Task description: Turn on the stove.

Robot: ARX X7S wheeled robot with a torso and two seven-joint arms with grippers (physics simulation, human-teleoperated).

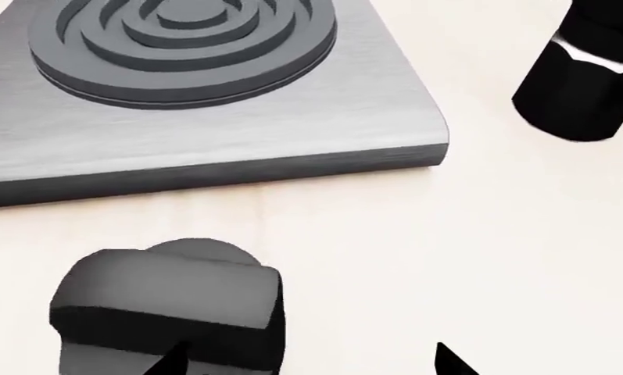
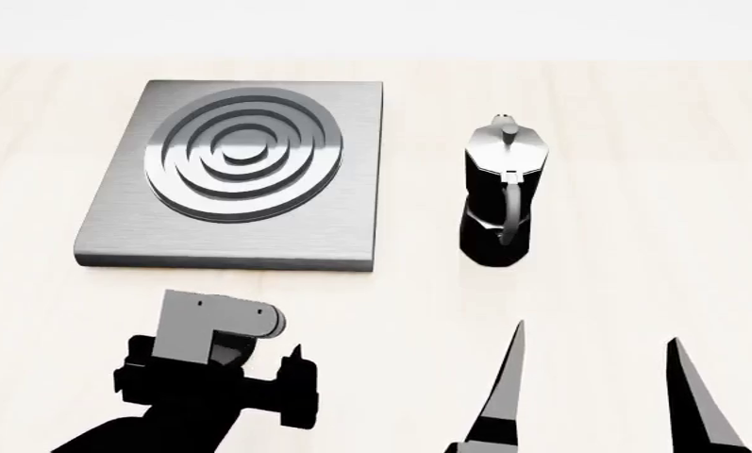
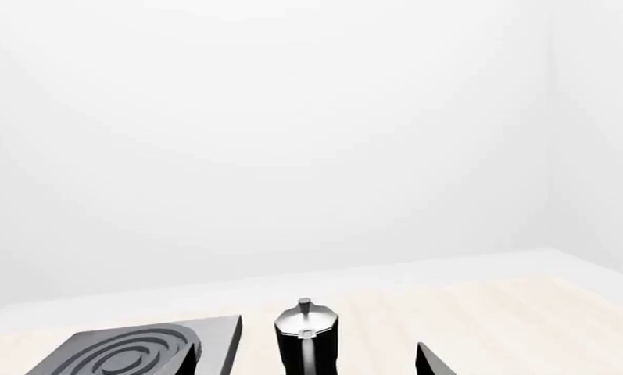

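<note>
Brushed grey metal is what I lock onto first: one stove (image 2: 231, 175), a flat square slab lying on the pale wooden bench (image 2: 627, 189), left of centre in my head view. It carries one round burner (image 2: 243, 154) of dark concentric rings. I cannot pick out its knob for certain; in the left wrist view a dark rounded block (image 1: 170, 312) sits just off the slab's near edge, but I cannot tell whether that is the knob or part of my own arm.

I count one moka pot (image 2: 502, 193), black below and silver on top, standing upright to the right of the stove, near it but apart, with a strip of bare bench between them.

The left pincer (image 2: 281, 377) hangs over the bench just in front of the stove's near edge, close to its left half. From what I see, its fingers are spread. The right pincer (image 2: 596, 387) sits in front of the moka pot, its two dark fingers (image 2: 508, 396) clearly spread with nothing between them.

Bare bench runs along the stove's front edge, and wide and free to the right of the moka pot out to the frame's edge.
</note>
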